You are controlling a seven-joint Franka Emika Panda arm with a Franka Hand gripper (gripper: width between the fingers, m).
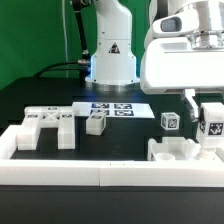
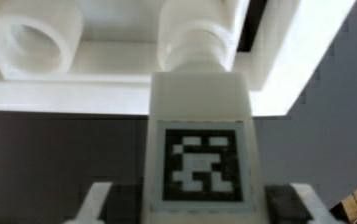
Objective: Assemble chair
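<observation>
The tagged white chair post (image 2: 201, 150) is clamped in the gripper (image 1: 209, 120). Its round end points at the socketed chair block (image 1: 180, 150) just below the gripper; whether they touch cannot be told. A small tagged cube (image 1: 170, 121) stands beside the gripper. The slotted chair pieces (image 1: 45, 125) lie well away across the black tabletop (image 1: 120, 145).

Warning triangle (image 1: 113, 47) on robot base (image 1: 112, 68); apparently no text.
</observation>
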